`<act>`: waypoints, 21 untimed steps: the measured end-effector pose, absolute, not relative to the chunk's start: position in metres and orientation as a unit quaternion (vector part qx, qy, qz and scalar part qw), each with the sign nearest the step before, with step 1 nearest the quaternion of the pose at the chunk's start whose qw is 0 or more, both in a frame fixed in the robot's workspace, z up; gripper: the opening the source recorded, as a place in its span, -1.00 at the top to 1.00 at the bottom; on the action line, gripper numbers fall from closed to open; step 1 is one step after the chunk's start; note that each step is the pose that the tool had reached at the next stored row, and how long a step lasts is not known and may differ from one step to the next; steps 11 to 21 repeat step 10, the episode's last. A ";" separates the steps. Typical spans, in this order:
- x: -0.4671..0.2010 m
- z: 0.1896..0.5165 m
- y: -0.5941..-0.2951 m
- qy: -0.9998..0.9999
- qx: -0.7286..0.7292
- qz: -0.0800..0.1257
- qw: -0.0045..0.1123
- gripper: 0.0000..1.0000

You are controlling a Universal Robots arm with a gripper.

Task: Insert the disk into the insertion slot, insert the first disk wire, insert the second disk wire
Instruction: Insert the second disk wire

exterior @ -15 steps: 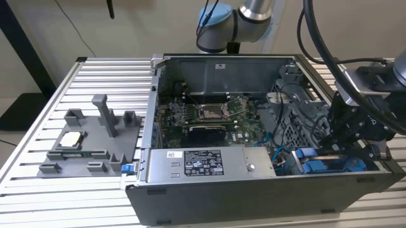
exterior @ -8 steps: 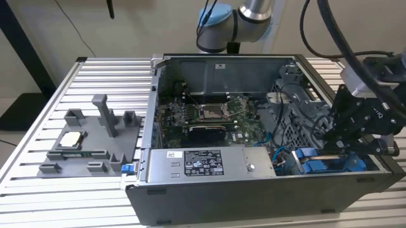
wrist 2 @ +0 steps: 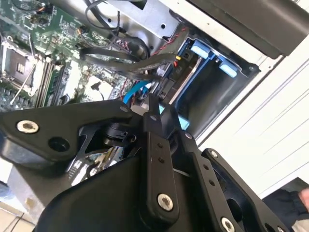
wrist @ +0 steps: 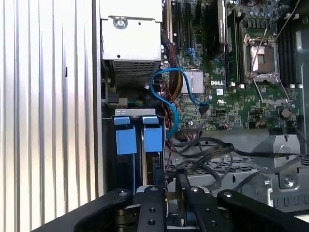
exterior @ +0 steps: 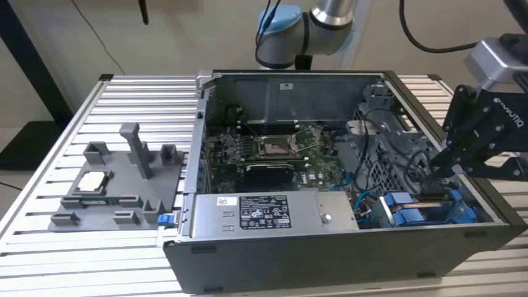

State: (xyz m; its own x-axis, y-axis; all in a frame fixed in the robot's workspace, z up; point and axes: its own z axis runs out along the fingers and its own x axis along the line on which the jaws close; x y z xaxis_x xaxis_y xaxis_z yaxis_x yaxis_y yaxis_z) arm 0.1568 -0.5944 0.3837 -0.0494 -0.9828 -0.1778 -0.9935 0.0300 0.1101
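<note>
On the exterior view's left, a moulded grey plastic fixture tray [exterior: 115, 185] with upright posts lies on the ribbed aluminium slatted table [exterior: 49, 253], a small pale chip package [exterior: 93, 180] resting in one of its pockets. To its right stands the open dark grey sheet-metal computer case [exterior: 330, 260], its green circuit-board motherboard [exterior: 272, 148] studded with a square silver processor socket, and a grey labelled power-supply box [exterior: 268, 213] sitting along the near wall. Further right, in the case's near corner, is the dark grey sheet-metal insertion slot [exterior: 429, 213] with bright blue plastic tabs (two squarish tabs side by side in the first wrist view [wrist: 137, 135]); a thin silver-grey edge between blue plastic there appears to be the disk [exterior: 433, 197], seated in the bay, though little of its surface shows. A loose bundle of black cables and one glossy blue flat cable [wrist: 169, 96] curl over the board just beside the bay. At the exterior view's far right the black matte metal gripper [exterior: 441, 170] hangs from the arm with its fingertips down inside the case, directly above the bay and near the blue tabs. In the second wrist view the gripper [wrist 2: 154, 113] has its slim black bolted fingers drawn close together around a small dark part among the cables; what that part is, and whether it is truly clamped, I cannot tell.
</note>
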 end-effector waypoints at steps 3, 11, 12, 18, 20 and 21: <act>0.157 0.387 -0.594 0.717 -0.689 0.102 0.026 0.51; 0.157 0.387 -0.594 0.717 -0.689 0.102 0.026 0.51; 0.157 0.387 -0.594 0.717 -0.689 0.102 0.026 0.51; 0.157 0.387 -0.594 0.717 -0.689 0.102 0.026 0.51; 0.157 0.387 -0.594 0.717 -0.689 0.102 0.026 0.51; 0.157 0.387 -0.594 0.717 -0.689 0.102 0.026 0.51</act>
